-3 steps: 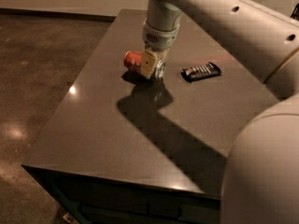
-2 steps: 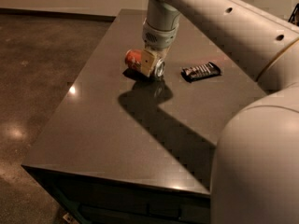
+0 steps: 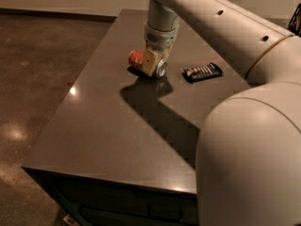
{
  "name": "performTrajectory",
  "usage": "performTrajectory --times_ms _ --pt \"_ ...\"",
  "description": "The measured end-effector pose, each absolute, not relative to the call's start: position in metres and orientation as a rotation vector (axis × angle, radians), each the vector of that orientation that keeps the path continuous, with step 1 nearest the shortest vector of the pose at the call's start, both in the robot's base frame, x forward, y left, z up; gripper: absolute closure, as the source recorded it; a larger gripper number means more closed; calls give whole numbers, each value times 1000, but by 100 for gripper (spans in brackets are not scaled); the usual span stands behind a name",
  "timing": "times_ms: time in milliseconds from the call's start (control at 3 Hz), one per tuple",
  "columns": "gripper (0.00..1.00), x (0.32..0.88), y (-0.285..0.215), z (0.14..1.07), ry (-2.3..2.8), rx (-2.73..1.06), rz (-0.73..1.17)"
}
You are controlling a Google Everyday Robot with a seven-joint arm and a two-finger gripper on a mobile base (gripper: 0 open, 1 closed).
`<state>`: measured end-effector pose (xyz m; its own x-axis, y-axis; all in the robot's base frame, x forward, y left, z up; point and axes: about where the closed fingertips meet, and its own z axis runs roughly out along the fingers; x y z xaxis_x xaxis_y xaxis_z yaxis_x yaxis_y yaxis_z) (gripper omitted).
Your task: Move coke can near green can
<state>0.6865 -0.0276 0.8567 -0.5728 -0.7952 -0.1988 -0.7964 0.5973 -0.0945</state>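
Coke can on side, hand over it

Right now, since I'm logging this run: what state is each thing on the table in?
coke can: lying on its side on the table, partly covered by the gripper.
gripper: down at the coke can, over its middle.
black wrapper: lying flat, apart from the can.
table: dark top, bearing the can and the wrapper.
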Motion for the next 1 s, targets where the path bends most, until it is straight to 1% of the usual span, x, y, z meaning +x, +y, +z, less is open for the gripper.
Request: performTrajectory --times_ms 667,1000 --pt "13 695 -35 849 2626 -1289 1" --pt "0 696 -33 846 2625 -1290 2"
